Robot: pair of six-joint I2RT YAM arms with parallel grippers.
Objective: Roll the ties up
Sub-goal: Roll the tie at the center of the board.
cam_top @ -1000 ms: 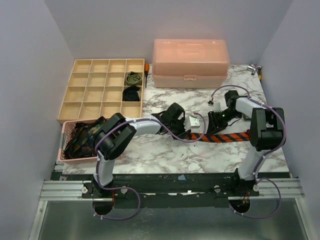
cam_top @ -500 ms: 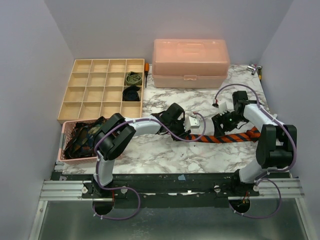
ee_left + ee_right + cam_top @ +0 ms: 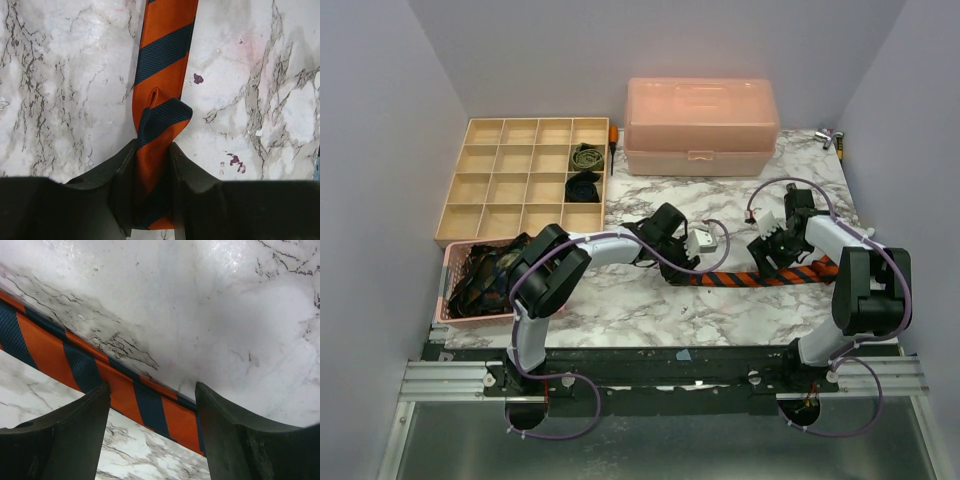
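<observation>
Pinching the tie (image 3: 162, 75) at its left end, left gripper (image 3: 151, 167) has jaws clamped tight; right gripper (image 3: 152, 412) hangs over it, jaws gaping, empty.

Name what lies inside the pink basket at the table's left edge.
A heap of dark patterned ties. The left arm covers the right part of the basket, so whatever lies there cannot be seen.

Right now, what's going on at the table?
The left tool is shut on one end of the orange-and-navy striped tie, stretched across the table. The right tool stands open over the tie farther along, not gripping it. Only a small fold shows by the left tool. A rolled olive tie and a rolled dark tie sit in the divided tray.
</observation>
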